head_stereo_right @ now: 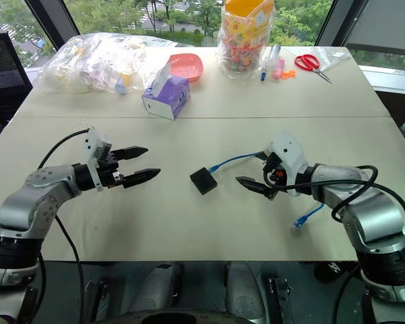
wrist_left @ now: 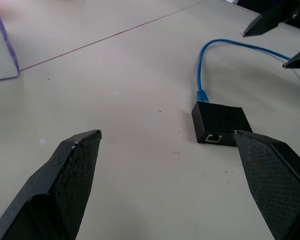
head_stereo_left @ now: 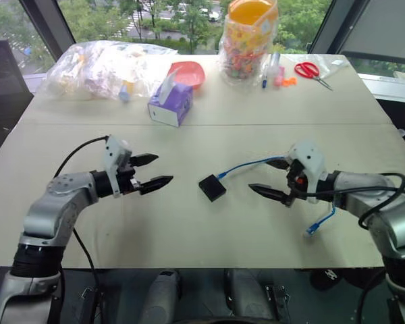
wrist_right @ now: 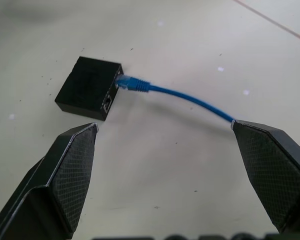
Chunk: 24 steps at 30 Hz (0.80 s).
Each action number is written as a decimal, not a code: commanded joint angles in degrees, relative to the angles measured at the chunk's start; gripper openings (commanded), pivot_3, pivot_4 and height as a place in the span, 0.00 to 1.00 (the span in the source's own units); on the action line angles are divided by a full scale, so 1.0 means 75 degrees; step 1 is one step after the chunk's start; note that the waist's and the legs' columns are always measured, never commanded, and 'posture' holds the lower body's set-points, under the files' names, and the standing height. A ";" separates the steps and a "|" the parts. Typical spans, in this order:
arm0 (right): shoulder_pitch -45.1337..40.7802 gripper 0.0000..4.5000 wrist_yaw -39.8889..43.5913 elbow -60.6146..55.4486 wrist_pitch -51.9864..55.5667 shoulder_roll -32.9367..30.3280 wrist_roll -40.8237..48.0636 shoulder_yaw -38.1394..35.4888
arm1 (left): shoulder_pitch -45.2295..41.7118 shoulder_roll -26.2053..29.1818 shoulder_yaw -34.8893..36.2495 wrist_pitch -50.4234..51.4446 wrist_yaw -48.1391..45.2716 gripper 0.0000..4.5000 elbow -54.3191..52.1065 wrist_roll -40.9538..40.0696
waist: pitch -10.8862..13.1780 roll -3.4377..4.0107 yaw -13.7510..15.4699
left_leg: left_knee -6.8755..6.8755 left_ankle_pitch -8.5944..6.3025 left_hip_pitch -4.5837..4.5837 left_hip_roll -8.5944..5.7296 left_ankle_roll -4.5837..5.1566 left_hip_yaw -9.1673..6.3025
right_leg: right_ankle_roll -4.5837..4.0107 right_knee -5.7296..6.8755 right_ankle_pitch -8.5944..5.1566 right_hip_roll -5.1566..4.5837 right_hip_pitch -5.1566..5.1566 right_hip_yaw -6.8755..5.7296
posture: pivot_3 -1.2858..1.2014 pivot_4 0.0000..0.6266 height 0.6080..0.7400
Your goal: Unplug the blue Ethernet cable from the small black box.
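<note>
Right wrist view, cable: blue cable (wrist_right: pixel 185 97) plugged into side of black box (wrist_right: pixel 90 87); runs off toward right gripper
Box: flat on table (head_stereo_left: pixel 189 223), mid-table, between both grippers
Left gripper (head_stereo_left: pixel 150 171): fingers spread, empty; apart from box
Right gripper (head_stereo_left: pixel 270 179): fingers spread, empty; cable passes beneath them
Behind: purple tissue box (head_stereo_left: pixel 171 103)

Your left arm reaches in from the left, forearm roughly level, with its left gripper (head_stereo_left: pixel 153 171) pointing toward the centre, fingers spread wide and holding nothing. Your right arm mirrors it from the right, elbow bent; its right gripper (head_stereo_left: pixel 268 177) points inward and slightly downward, black fingers (wrist_right: pixel 70 175) likewise parted wide and empty. The two grippers face each other, well apart.
</note>
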 commanded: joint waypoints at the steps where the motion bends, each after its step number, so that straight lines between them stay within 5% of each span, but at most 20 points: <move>1: -0.0138 1.00 0.0102 -0.0156 0.0072 -0.0150 0.0258 -0.0211 | -0.0136 0.0102 0.0182 -0.0018 -0.0149 0.99 -0.0026 -0.0098 | 0.0000 0.0000 0.0002 | 0.0000 0.0000 0.0000 0.0000 0.0000 0.0000 | 0.0001 0.0000 0.0000 0.0000 0.0000 0.0000 | 0.52 0.24 1.00; 24: -0.0633 1.00 0.0402 -0.0192 0.0227 -0.0610 0.0630 0.0010 | -0.0100 0.0718 0.0332 0.0845 -0.0723 0.99 -0.0261 -0.0618 | 0.0000 0.0000 -0.0004 | 0.0003 0.0000 -0.0002 0.0000 0.0000 0.0001 | 0.0002 0.0005 0.0002 -0.0001 -0.0003 0.0001 | 0.52 0.24 1.00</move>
